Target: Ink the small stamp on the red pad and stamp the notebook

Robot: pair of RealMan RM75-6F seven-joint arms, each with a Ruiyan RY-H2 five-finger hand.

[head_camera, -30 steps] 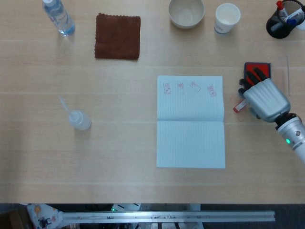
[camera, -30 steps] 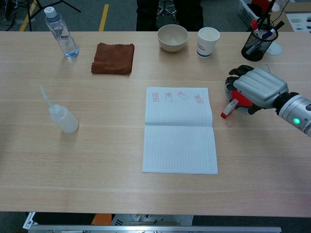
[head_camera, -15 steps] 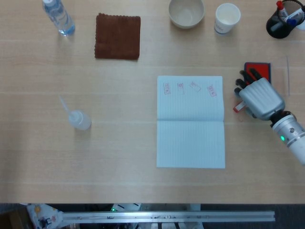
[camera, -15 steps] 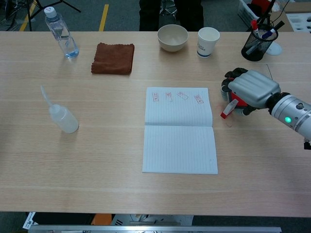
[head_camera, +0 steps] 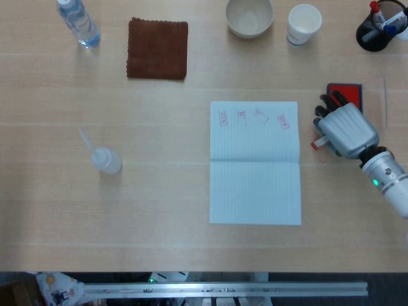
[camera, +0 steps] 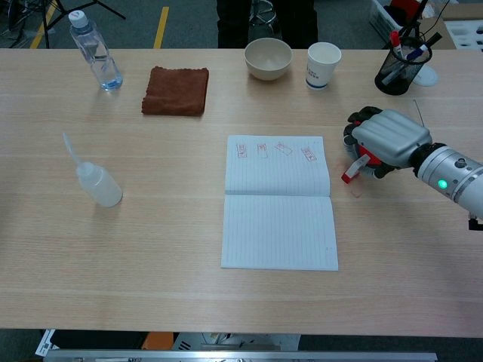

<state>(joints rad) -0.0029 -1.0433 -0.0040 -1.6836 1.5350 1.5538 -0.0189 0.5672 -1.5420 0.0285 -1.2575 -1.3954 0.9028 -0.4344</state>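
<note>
Gripping the small red-and-white stamp (camera: pixel 355 167), the right hand (head_camera: pixel 345 129) is hovering between red ink pad (head_camera: pixel 349 92) and open lined notebook (head_camera: pixel 255 162); another impression seemingly remains.

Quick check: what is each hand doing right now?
Left hand: not in view.
Right hand: holds the small stamp, beside the notebook.

A pale wood-grain desk (camera: pixel 151 249) fills both views under even, soft light with faint shadows. Beyond its far edge in the chest view lies a dark grey floor (camera: pixel 189 23) marked with a yellow stripe (camera: pixel 161 26), with black tripod legs (camera: pixel 45 11) at the far left. A metal rail (head_camera: pixel 223 290) runs along the near edge.
</note>
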